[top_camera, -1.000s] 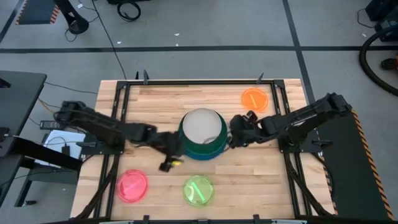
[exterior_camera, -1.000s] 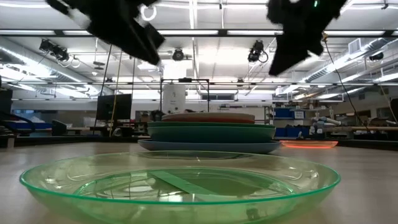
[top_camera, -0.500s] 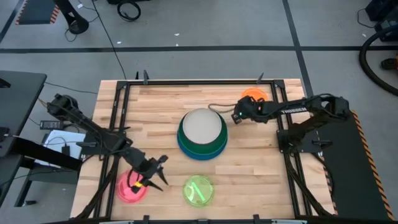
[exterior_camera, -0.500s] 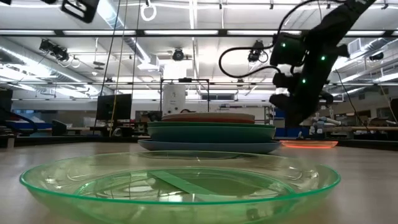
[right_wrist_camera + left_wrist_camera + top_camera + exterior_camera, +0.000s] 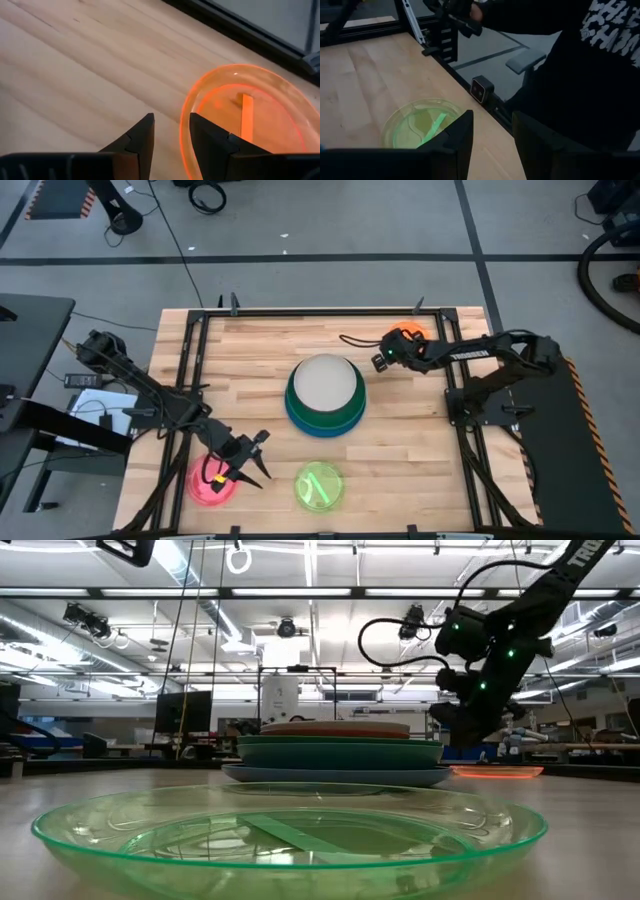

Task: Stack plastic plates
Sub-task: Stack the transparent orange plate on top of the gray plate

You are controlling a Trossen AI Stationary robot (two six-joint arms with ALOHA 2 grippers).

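Overhead, a pale wooden bench [image 5: 250, 350] with a black frame stands on a grey floor [image 5: 320, 220] marked with dark lines. At far left, a dark side table [image 5: 30, 360] and cables sit beside it. The left pincer [image 5: 248, 465] hovers at the near-left corner, its fingers spread, over the edge of the pink plate [image 5: 208, 480]. Just right of it lies the lime plate [image 5: 318, 485], apart from the others. At the bench's middle sits the stack [image 5: 325, 395]: a cream plate [image 5: 325, 380] on top, dark green and blue rims showing beneath. Right of it, the right pincer [image 5: 382, 360] is released, poised beside the orange plate [image 5: 408, 335] at the far-right corner, one finger at its rim. From bench height, a bright workshop with ceiling lights [image 5: 310, 592] and shelving lies beyond. A person in a dark printed top [image 5: 590, 75] stands past the bench edge.
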